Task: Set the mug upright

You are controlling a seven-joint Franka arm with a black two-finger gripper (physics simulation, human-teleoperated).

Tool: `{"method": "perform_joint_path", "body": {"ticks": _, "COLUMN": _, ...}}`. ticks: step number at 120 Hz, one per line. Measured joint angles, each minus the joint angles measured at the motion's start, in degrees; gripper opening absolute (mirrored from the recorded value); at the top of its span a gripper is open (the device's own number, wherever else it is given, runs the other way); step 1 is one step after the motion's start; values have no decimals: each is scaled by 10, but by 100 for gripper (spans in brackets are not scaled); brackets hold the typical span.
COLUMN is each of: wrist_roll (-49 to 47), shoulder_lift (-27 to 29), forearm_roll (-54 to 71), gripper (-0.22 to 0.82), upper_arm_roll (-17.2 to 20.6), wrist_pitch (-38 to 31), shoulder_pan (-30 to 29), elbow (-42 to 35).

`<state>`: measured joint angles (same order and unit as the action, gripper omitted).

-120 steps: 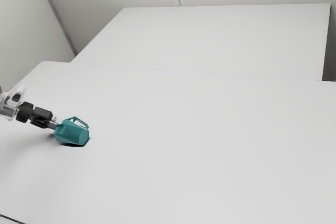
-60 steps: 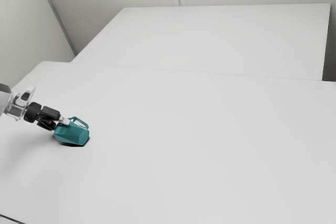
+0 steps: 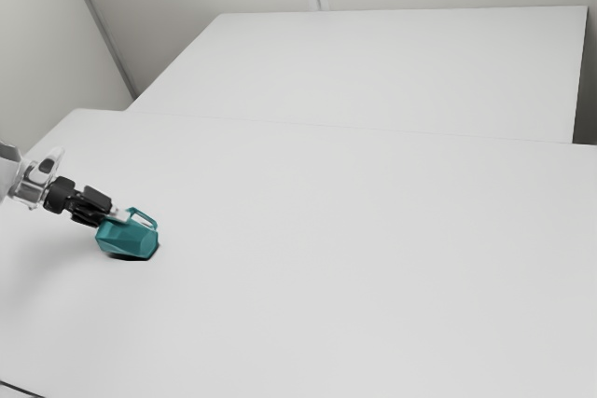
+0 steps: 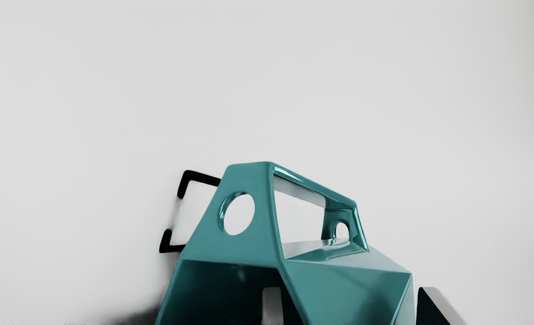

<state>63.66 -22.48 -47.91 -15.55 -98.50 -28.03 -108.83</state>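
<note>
Gripper [image 3: 121, 216] edges toward exterior view's right; mug [image 3: 128, 239] stays on its side. Fingers [image 4: 273, 307] well apart, one inside mug's mouth [image 4: 217, 289], other outside, nothing gripped.

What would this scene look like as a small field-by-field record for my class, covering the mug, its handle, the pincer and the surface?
object: teal faceted mug
pose: on its side, not upright
opening: toward the arm
handle: uppermost, pierced by round holes
pincer: open, straddling the mug's wall
one finger: inside the mouth
other finger: outside the wall
surface: pale table
</note>
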Motion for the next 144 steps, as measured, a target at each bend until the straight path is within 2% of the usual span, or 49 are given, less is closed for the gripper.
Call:
{"method": "perform_joint_path", "body": {"ticks": 7, "wrist_roll": -2, "shoulder_lift": 0, "forearm_roll": 0, "gripper": 12, "upper_arm_roll": 0, "wrist_pitch": 0, "shoulder_pan": 0, "elbow": 0}}
{"method": "perform_joint_path", "body": {"ticks": 19, "wrist_roll": -4, "shoulder_lift": 4, "forearm_roll": 1, "gripper": 0, "upper_arm_roll": 0, "wrist_pitch": -1, "shoulder_pan": 1, "elbow": 1}}
{"method": "perform_joint_path", "body": {"ticks": 42, "wrist_roll": -9, "shoulder_lift": 11, "forearm_roll": 3, "gripper": -12, "upper_arm_roll": 2, "wrist_pitch": -6, "shoulder_pan": 4, "elbow": 2}}
{"method": "perform_joint_path", "body": {"ticks": 92, "wrist_roll": -18, "shoulder_lift": 51, "forearm_roll": 28, "gripper": -18, "upper_arm_roll": 17, "wrist_pitch": -22, "shoulder_pan": 36, "elbow": 2}}
{"method": "perform_joint_path", "body": {"ticks": 113, "wrist_roll": -51, "shoulder_lift": 97, "forearm_roll": 136, "gripper": -18, "upper_arm_roll": 43, "wrist_pitch": -60, "shoulder_pan": 81, "elbow": 8}}
{"method": "perform_joint_path", "body": {"ticks": 144, "wrist_roll": -149, "shoulder_lift": 99, "forearm_roll": 339, "gripper": -18, "upper_arm_roll": 62, "wrist_pitch": -151, "shoulder_pan": 172, "elbow": 38}}
